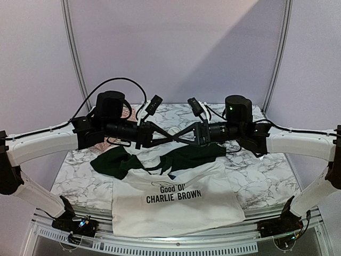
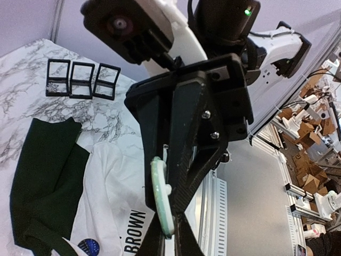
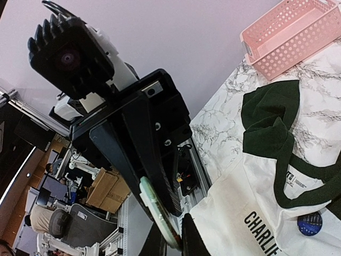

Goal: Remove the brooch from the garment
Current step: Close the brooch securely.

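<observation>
The garment (image 1: 176, 205) lies flat on the marble table, white with dark green sleeves and "CHARLIE BROWN" in black print; it also shows in the left wrist view (image 2: 106, 181) and the right wrist view (image 3: 250, 213). Above its collar my two grippers meet tip to tip in the air. The brooch (image 2: 161, 194), a pale green disc seen edge-on with a white stub on its back, is clear of the cloth. My left gripper (image 2: 169, 234) (image 1: 169, 138) is shut on its lower edge. My right gripper (image 3: 178, 234) (image 1: 177, 136) is shut on the same brooch (image 3: 160, 210) from the opposite side.
Three small black frames (image 2: 82, 80) stand in a row on the marble table (image 1: 256, 176) beyond the shirt. A pink perforated basket (image 3: 287, 34) sits at the far side. A dark blue round mark (image 3: 309, 224) sits just below the collar. A metal rail (image 1: 176, 245) runs along the near edge.
</observation>
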Controlling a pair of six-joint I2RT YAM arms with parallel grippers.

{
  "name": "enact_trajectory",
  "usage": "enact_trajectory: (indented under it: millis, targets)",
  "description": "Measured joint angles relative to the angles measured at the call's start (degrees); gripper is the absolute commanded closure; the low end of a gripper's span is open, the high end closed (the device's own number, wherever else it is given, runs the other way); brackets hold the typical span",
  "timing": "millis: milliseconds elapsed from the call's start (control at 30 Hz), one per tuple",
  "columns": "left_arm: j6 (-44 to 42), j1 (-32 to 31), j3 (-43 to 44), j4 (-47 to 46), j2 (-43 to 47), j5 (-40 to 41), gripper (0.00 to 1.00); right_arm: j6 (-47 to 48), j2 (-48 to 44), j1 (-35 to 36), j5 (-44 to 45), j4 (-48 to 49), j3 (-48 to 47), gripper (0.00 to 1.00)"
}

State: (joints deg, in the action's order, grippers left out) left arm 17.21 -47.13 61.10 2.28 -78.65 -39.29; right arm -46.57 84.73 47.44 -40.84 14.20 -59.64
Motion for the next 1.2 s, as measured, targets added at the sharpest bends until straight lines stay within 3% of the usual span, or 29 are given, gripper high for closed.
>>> enact_trajectory:
  millis: [433, 1200]
  targets:
    - [-0.48, -0.5, 0.35, 0.66, 0.0, 1.46, 1.0, -5.49, -0.11, -0.15, 0.83, 8.09, 4.17, 1.0]
    - [2.6, -0.68, 0.68, -1.46, -1.7, 1.81, 1.0, -6.1, -1.95, -0.09, 4.52, 9.86, 6.75, 1.0]
